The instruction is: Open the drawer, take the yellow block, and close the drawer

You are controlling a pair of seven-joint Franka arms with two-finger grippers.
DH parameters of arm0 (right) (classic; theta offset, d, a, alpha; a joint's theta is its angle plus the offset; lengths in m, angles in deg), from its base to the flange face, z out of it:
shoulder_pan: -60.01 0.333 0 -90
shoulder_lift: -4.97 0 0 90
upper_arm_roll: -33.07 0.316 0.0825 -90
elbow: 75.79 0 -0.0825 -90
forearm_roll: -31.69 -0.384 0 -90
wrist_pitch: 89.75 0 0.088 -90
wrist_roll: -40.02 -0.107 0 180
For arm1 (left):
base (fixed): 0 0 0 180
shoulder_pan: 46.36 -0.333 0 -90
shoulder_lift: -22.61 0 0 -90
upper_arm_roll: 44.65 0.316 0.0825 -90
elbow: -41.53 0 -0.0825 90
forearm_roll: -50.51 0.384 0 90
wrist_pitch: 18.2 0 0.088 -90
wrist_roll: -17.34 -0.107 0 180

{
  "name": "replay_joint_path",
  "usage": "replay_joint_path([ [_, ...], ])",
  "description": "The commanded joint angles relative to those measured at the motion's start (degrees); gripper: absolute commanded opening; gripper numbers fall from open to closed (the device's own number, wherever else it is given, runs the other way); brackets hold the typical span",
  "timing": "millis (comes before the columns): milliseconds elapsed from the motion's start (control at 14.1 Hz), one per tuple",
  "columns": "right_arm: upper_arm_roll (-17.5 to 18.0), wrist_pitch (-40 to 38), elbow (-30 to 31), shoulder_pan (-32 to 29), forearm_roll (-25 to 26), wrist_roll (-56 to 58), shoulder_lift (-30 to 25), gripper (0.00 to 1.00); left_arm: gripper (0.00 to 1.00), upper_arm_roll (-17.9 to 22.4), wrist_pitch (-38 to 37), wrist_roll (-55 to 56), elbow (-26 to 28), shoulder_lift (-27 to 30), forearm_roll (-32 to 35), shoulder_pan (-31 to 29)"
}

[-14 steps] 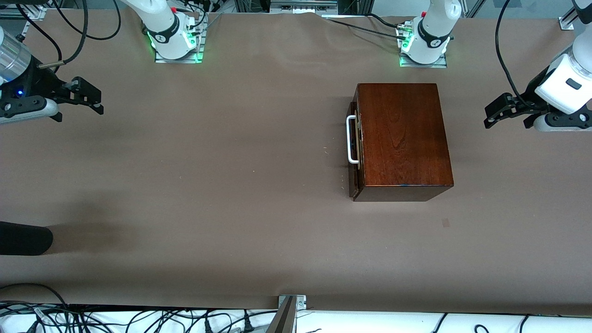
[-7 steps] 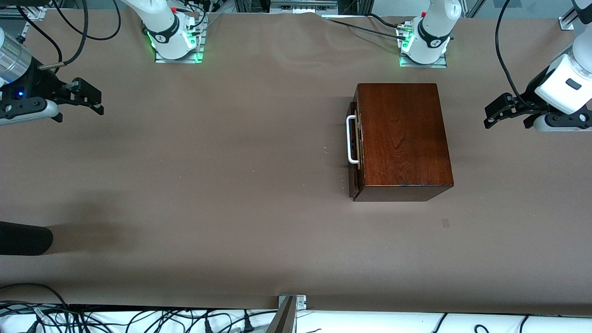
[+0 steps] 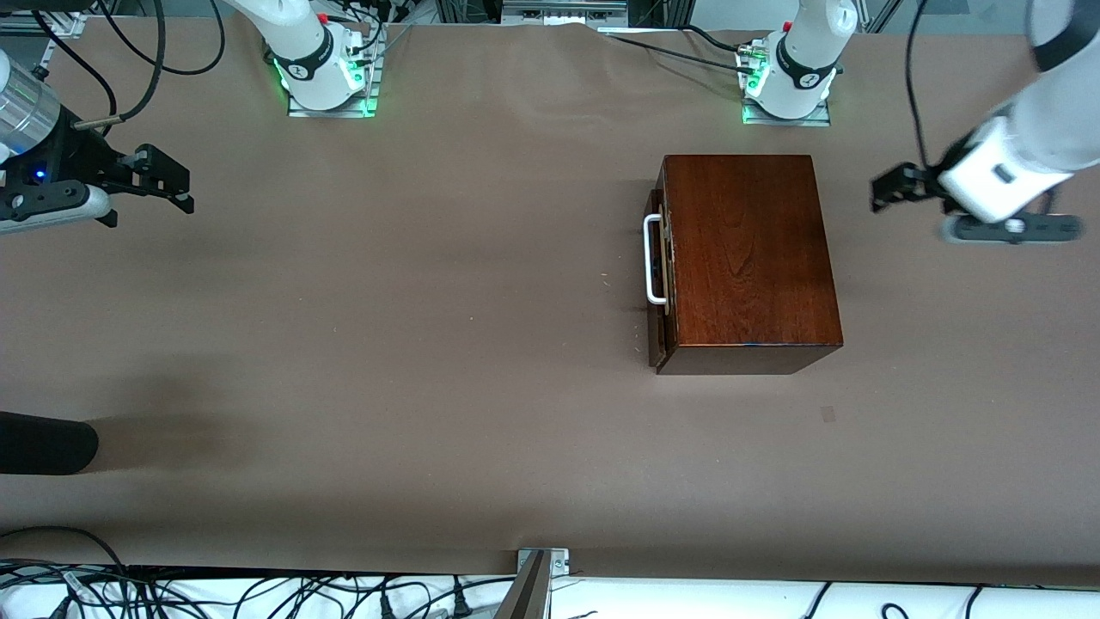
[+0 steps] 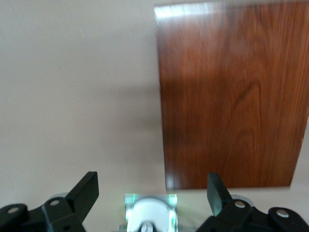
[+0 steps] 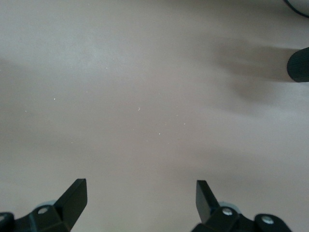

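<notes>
The dark reddish-brown wooden box [image 3: 748,258] stands on the table toward the left arm's end. Its drawer [image 3: 656,275] is shut, with the white loop handle [image 3: 653,260] on the side that faces the right arm's end. The yellow block is hidden. My left gripper [image 3: 885,191] is open and empty, in the air beside the box at the left arm's end; the left wrist view shows the box top [image 4: 231,96] past its open fingers [image 4: 87,188]. My right gripper [image 3: 176,185] is open and empty over bare table at the right arm's end, waiting.
A brown cloth [image 3: 430,344] covers the table. A black cylinder [image 3: 43,443] pokes in at the right arm's end, nearer the front camera, and shows in the right wrist view [image 5: 298,64]. Cables [image 3: 258,593] lie along the front edge.
My left gripper has moved toward the box and a little toward the bases. The right gripper and the box have not moved.
</notes>
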Motion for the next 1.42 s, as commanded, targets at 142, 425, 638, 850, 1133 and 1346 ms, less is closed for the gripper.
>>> replay_joint_path([
  [142,0.05,-0.98,-0.58,-0.08,-0.50,-0.53,0.00,1.00,1.00,-11.39,-1.54,1.36,-1.65,-5.55,0.25,0.31],
  [425,0.05,-1.24,-0.50,-0.08,-0.50,-0.44,0.00,1.00,1.00,-21.59,9.70,15.91,-1.57,-11.17,0.08,0.65],
  [638,0.05,-1.42,-0.50,-0.08,-0.50,-0.53,0.00,1.00,1.00,-22.67,17.35,27.52,-1.48,-15.75,1.13,5.91],
  [850,0.05,-1.50,-0.50,-0.25,-0.50,-0.53,0.00,1.00,1.00,-22.67,22.29,34.57,-0.78,-19.70,4.98,9.70],
  [1133,0.05,-1.42,-0.50,-0.16,-0.50,-0.53,-0.08,1.00,1.00,-22.58,25.02,41.16,-0.51,-24.10,12.10,14.18],
  [1346,0.14,-2.55,-0.49,-0.16,-0.50,-0.53,-0.09,1.00,1.00,-22.58,26.16,43.28,0.01,-26.21,17.46,15.51],
])
